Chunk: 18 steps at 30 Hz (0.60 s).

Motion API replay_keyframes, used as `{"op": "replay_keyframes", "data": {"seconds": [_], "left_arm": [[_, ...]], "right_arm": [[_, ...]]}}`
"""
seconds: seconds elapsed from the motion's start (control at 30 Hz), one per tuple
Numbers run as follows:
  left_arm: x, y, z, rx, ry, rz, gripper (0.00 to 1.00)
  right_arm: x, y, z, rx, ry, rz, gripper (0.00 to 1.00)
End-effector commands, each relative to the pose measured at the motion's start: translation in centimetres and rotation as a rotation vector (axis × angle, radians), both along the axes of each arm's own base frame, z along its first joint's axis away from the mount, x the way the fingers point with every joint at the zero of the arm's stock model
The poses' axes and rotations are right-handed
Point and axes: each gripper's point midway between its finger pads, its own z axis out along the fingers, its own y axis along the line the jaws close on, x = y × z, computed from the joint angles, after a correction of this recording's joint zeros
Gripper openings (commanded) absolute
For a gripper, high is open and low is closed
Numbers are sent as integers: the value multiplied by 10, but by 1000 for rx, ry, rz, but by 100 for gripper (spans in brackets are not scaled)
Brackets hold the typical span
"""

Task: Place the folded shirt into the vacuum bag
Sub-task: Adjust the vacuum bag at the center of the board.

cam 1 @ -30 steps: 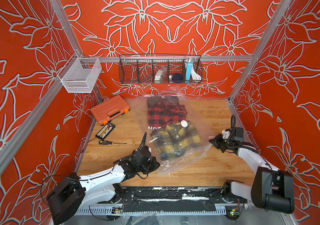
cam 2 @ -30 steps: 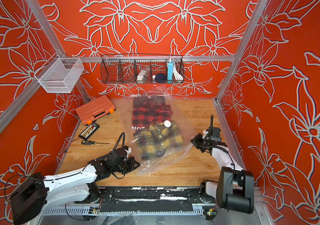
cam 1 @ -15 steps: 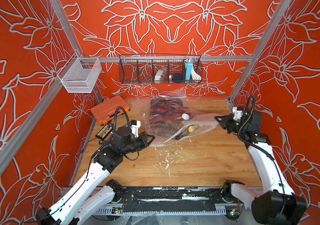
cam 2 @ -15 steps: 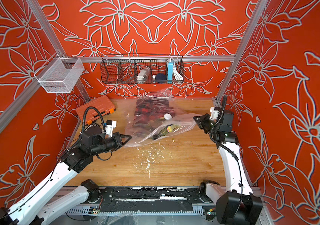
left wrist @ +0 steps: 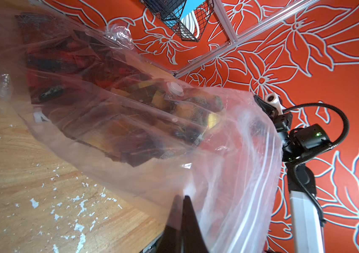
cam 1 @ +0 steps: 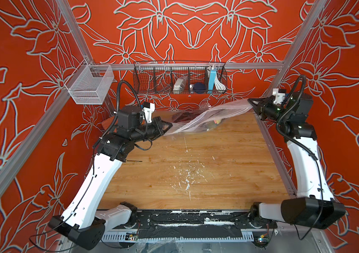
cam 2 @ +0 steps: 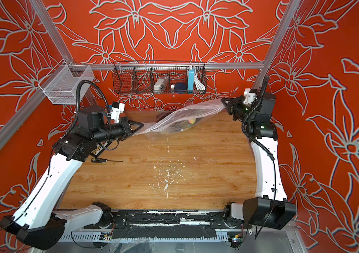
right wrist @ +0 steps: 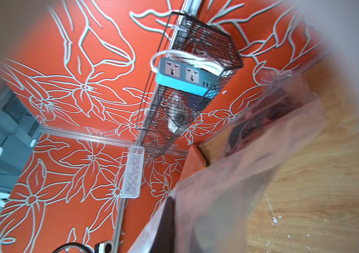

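The vacuum bag [cam 1: 207, 116] [cam 2: 180, 116] is clear crinkly plastic, stretched in the air across the far end of the table between my two grippers. My left gripper [cam 1: 171, 125] [cam 2: 142, 125] is shut on its edge. My right gripper [cam 1: 249, 100] [cam 2: 222, 100] is shut on the edge too, higher up and near the back wall. In the left wrist view the folded shirt [left wrist: 196, 111], yellow plaid, lies inside the bag [left wrist: 229, 175] under the white valve cap [left wrist: 175, 88], beside a red plaid shirt [left wrist: 64, 59]. My left fingertips [left wrist: 183, 197] pinch the film. Film covers part of the right wrist view.
A black wire basket [cam 1: 179, 80] with a blue power strip hangs on the back rail, and a white mesh basket [cam 1: 88, 86] hangs at the left. A screwdriver [cam 2: 103, 160] lies near my left arm. White flecks mark the wooden table [cam 1: 196, 186].
Both grippers have risen and moved toward the back wall with the bag's edge. The bag and the shirts in it have gone from mid-table to the far end.
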Motion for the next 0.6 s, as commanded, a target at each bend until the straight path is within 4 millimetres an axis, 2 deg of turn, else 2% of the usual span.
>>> {"op": "replay_keyframes", "data": {"seconds": [0.0,0.07,0.13,0.17,0.23,0.33,0.43,0.5,0.57], "left_arm": [[12,2,42,11,-87,-17,0],[13,3,55,21,-112,-21,0],[18,4,58,39,-107,-21,0],[17,2,58,38,-102,-36,0],[12,-2,44,11,-72,-64,0],[-3,0,7,-21,-42,-58,0],[-20,1,-40,-33,32,-71,0],[-34,-3,-79,-40,103,-88,0],[-47,-8,-121,-29,180,-101,0]], "right_arm": [[6,-3,58,28,-125,-7,0],[3,-6,76,-35,-149,-26,0],[7,-3,86,-3,-161,10,0],[8,1,86,23,-156,36,0],[4,6,73,33,-142,51,0],[-12,6,23,6,-74,30,0],[-36,9,-44,1,29,27,0],[-56,12,-90,-19,108,36,0],[-77,15,-126,-43,170,46,0]]}}
